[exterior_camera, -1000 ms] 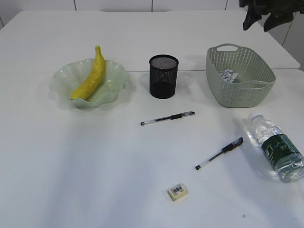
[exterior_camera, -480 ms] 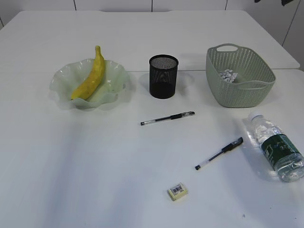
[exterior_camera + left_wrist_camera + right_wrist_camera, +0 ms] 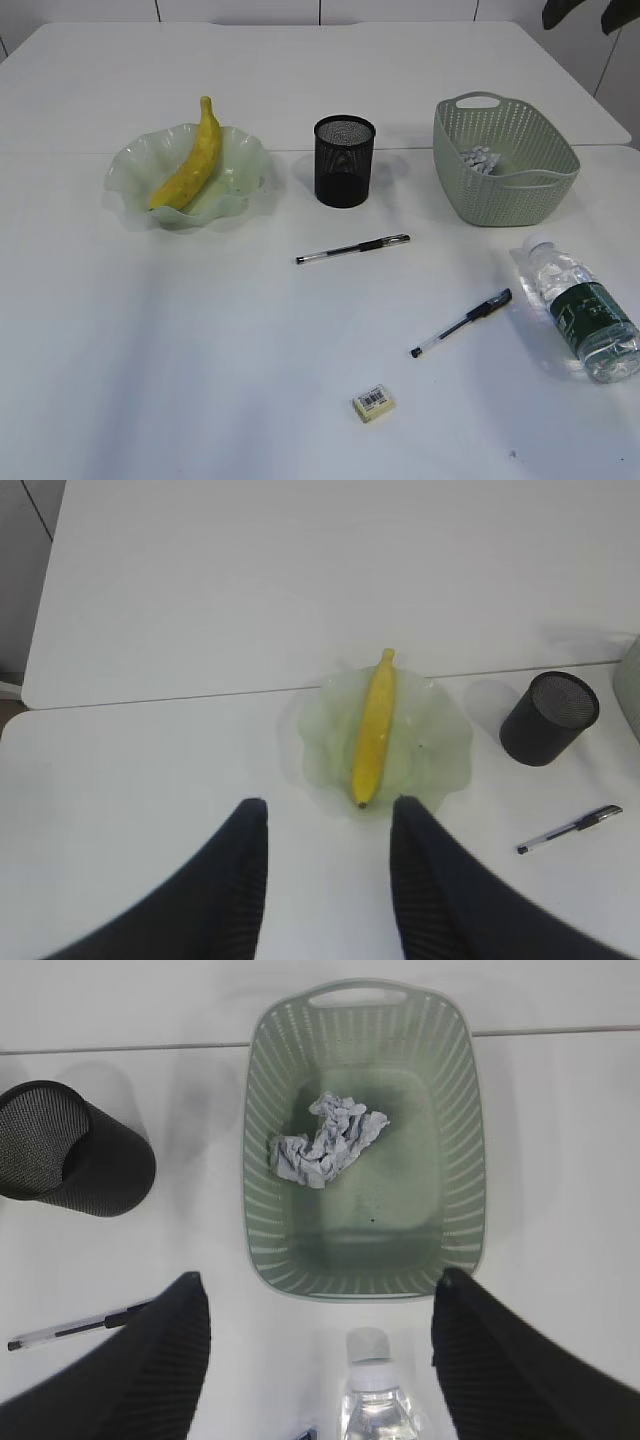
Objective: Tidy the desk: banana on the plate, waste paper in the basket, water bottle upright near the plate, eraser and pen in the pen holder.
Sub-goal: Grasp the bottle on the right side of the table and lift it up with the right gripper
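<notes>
- In the left wrist view the left gripper (image 3: 328,880) stands about half open with nothing between its dark fingers (image 3: 245,880); the banana (image 3: 373,730) lies in the plate (image 3: 445,750) just above the gap, at the frame's centre.
- In the right wrist view the right gripper (image 3: 320,1360) is likewise parted and empty, its fingers (image 3: 170,1350) at the lower corners. The basket (image 3: 455,1160) fills the upper middle of the frame, with the waste paper (image 3: 325,1140) lying on its floor.
- The water bottle (image 3: 375,1400) shows cap-first at the bottom centre of the right wrist view, between the fingers but below them on the desk (image 3: 200,350). In the exterior view it lies on its side at the right edge, cap pointing toward the basket.
- The pen holder (image 3: 344,160) stands upright at upper centre of the exterior view, between plate and basket, apart from both.
- One pen (image 3: 352,249) lies just below the holder; a second pen (image 3: 462,323) lies slanted lower right, near the bottle but not touching it.
- The eraser (image 3: 373,403) sits alone at lower centre, sticker up.
- The lower left of the exterior view is bare tabletop; a seam runs across the desk behind the plate and holder.
- Only a dark scrap of the right arm (image 3: 585,12) shows at the top right corner of the exterior view, high above the desk; the right wrist camera looks fairly steeply down from above, the left one at a slant across the desk.
</notes>
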### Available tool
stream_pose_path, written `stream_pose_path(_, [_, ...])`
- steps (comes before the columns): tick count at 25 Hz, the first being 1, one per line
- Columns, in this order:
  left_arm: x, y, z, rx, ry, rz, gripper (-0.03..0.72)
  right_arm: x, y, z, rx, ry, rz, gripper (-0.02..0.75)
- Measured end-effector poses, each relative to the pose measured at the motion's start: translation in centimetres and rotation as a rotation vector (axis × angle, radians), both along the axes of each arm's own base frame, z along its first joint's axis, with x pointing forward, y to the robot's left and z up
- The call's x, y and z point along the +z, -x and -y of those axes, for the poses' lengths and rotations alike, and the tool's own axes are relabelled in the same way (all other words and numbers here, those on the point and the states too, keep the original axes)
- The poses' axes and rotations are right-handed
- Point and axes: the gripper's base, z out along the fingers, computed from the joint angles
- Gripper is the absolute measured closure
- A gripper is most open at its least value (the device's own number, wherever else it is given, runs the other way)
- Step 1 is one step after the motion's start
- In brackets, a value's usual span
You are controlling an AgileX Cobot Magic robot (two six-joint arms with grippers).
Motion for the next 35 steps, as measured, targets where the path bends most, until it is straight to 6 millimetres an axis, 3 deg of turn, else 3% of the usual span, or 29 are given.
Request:
stream_pose_path(10, [0.0, 0.0, 0.0, 0.000, 0.000, 0.000, 0.402, -1.7, 0.8, -0.1, 0.016, 0.003, -0.076, 0.224])
stream_pose_path(20, [0.0, 0.0, 0.0, -0.001, 0.002, 0.000, 0.402, -2.0, 2.7, 0.0, 0.063, 0.046, -0.114, 0.224])
stream_pose_path(35, [0.0, 0.0, 0.0, -0.004, -0.002, 0.000, 0.402, -8.6, 5.2, 0.1, 0.083, 0.052, -0.359, 0.218])
